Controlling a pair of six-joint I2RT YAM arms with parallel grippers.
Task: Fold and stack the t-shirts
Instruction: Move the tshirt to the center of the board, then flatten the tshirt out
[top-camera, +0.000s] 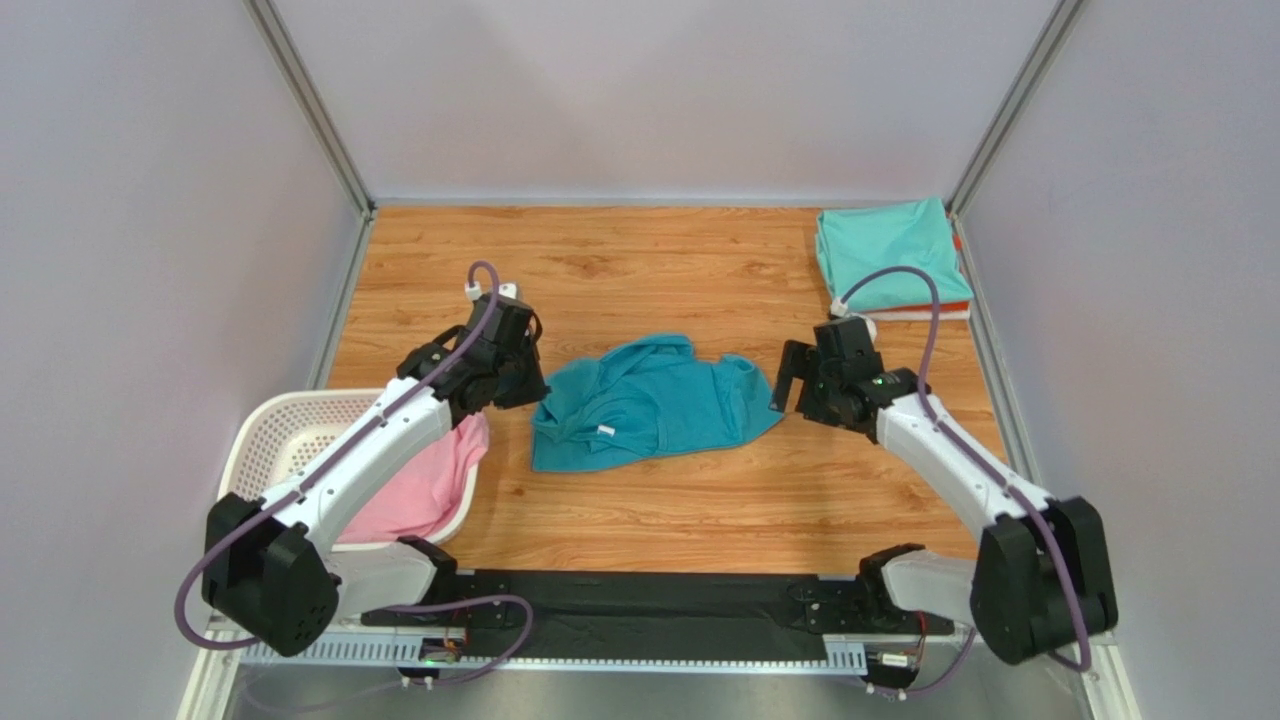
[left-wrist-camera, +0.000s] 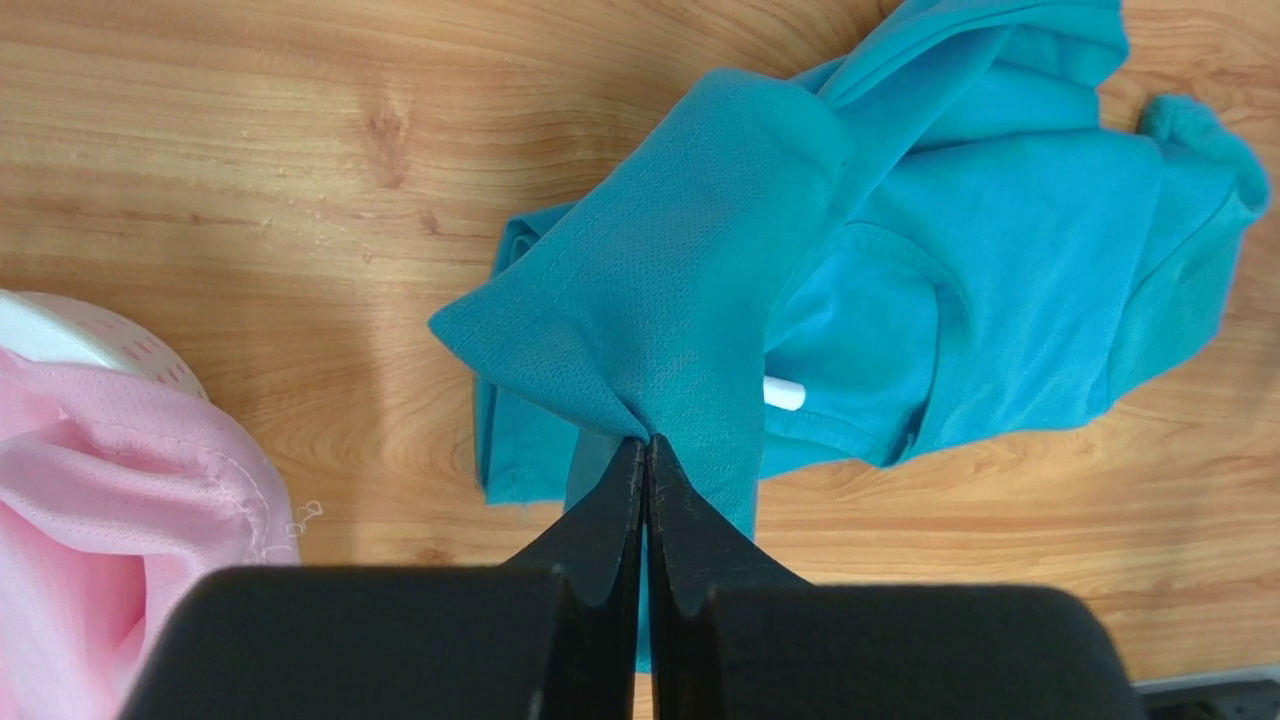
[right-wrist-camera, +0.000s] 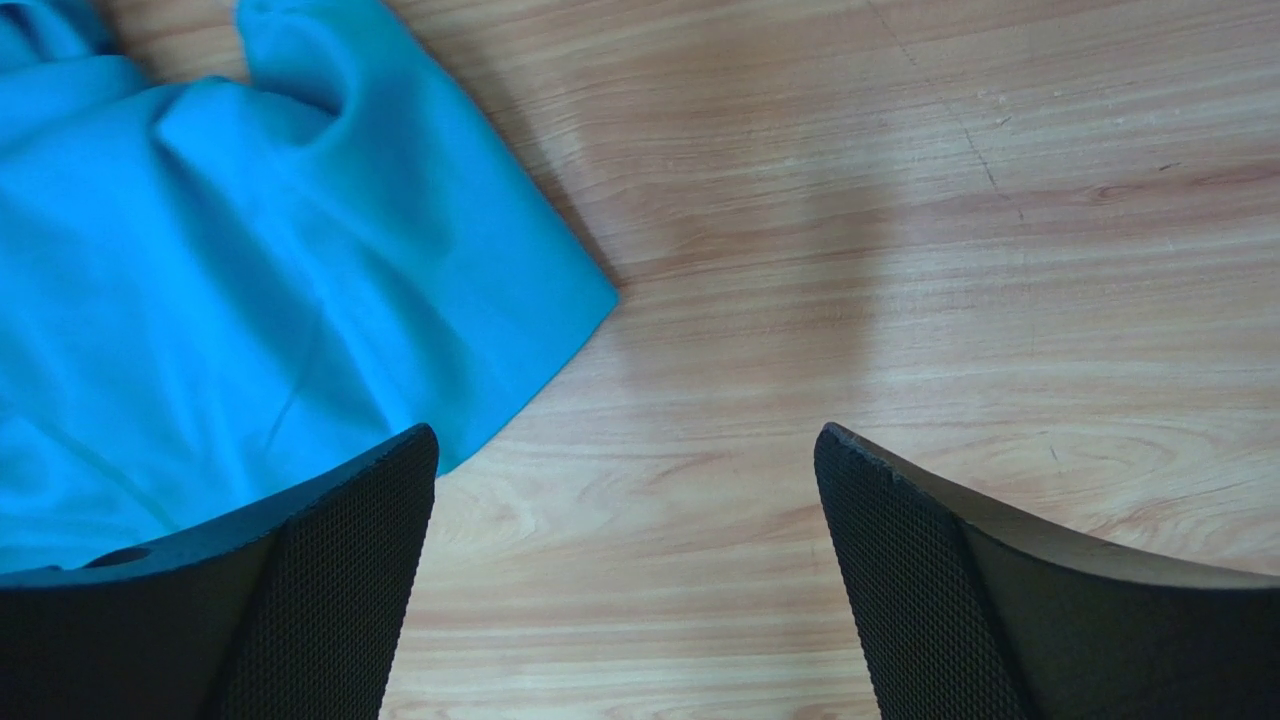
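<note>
Pink t-shirt (top-camera: 413, 495) in basket (top-camera: 268, 428), near-left of teal t-shirt (top-camera: 654, 402): we see part only, left arm (top-camera: 361, 450) covering rest. Left gripper (left-wrist-camera: 646, 446) clamped on teal t-shirt's raised left edge. Right gripper (right-wrist-camera: 622, 450) spread wide just right of it, empty. Far right: mint t-shirt (top-camera: 890, 255) atop orange t-shirt (top-camera: 924, 312), sliver only.

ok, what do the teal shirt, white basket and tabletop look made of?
Crumpled deep teal t-shirt: soft matte cloth; the left wrist view shows a fine mesh-like knit, possibly synthetic sports fabric. White lattice basket: looks like moulded plastic, smooth, with regular holes. Tabletop: wood-grain planks, slight sheen; could be laminate rather than real wood.
</note>
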